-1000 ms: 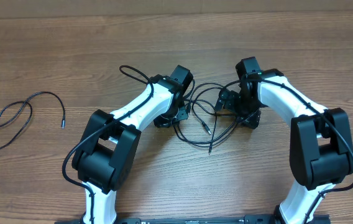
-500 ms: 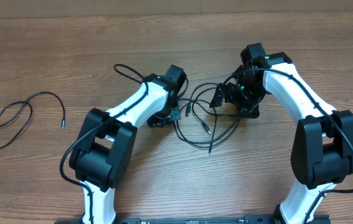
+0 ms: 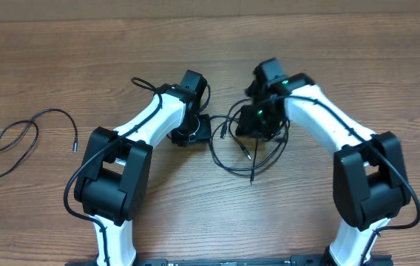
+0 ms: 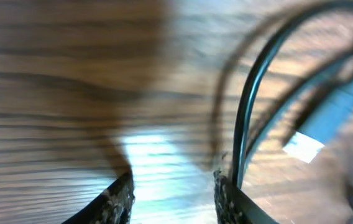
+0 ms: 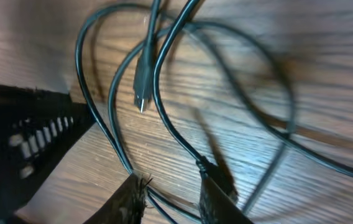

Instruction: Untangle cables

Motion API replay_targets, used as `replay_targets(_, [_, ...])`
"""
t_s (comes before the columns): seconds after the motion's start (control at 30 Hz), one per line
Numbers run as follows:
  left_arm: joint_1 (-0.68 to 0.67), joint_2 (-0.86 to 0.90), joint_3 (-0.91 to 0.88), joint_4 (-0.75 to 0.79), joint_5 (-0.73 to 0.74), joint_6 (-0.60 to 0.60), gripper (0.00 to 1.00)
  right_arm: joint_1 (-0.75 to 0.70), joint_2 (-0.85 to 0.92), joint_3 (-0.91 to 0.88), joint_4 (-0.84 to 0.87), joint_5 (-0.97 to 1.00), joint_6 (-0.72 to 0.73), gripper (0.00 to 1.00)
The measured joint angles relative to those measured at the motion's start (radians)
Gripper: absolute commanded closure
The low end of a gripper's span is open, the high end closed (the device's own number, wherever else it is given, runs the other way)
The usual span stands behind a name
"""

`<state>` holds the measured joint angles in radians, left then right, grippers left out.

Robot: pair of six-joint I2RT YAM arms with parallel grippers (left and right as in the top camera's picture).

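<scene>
Overhead | tangled cables (image 3: 251, 154) lie mid-table (image 3: 343, 59) | left gripper (image 4: 173, 190) spread, empty, a strand just outside its jaws | right gripper (image 5: 167, 196) part-spread astride a strand, probably lining up to pull it free

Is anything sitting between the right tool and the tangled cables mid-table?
Nothing visible does. The right tool is down at the tangled cables, a strand running between its parted fingertips, more loops of cable beneath.
</scene>
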<state>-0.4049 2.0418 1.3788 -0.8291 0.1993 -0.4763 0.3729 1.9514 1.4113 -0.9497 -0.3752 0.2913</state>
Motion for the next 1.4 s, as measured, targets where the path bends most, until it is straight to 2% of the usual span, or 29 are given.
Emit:
replay_targets(0.17, [0.0, 0.0, -0.007, 0.008, 0.086, 0.034, 0.55, 0.042, 0.0, -0.066, 0.081, 0.04, 0.0, 0.69])
replay_targets(0.43, [0.0, 0.0, -0.011, 0.014, 0.123, 0.035, 0.52, 0.048, 0.0, -0.163, 0.181, 0.073, 0.0, 0.69])
replay_targets(0.53, [0.0, 0.0, -0.011, 0.01, 0.129, 0.035, 0.49, 0.048, 0.0, -0.195, 0.214, 0.077, -0.001, 0.83])
replay_targets(0.63, [0.007, 0.0, -0.011, -0.01, 0.137, 0.035, 0.47, 0.048, -0.002, -0.217, 0.241, 0.076, -0.003, 0.92])
replay_targets(0.7, [0.015, 0.0, -0.011, -0.024, 0.145, 0.035, 0.46, 0.048, -0.004, -0.225, 0.256, 0.072, 0.0, 0.96])
replay_targets(0.83, [0.031, 0.0, -0.012, -0.03, 0.17, 0.035, 0.45, 0.048, -0.007, -0.234, 0.273, 0.067, 0.004, 0.96])
replay_targets(1.0, [0.035, 0.0, -0.016, -0.014, 0.194, 0.034, 0.46, 0.048, -0.007, -0.237, 0.284, 0.065, 0.017, 0.96])
replay_targets(1.4, [0.034, 0.003, -0.019, 0.083, 0.197, -0.052, 0.62, 0.048, -0.007, -0.237, 0.285, 0.065, 0.023, 0.96])
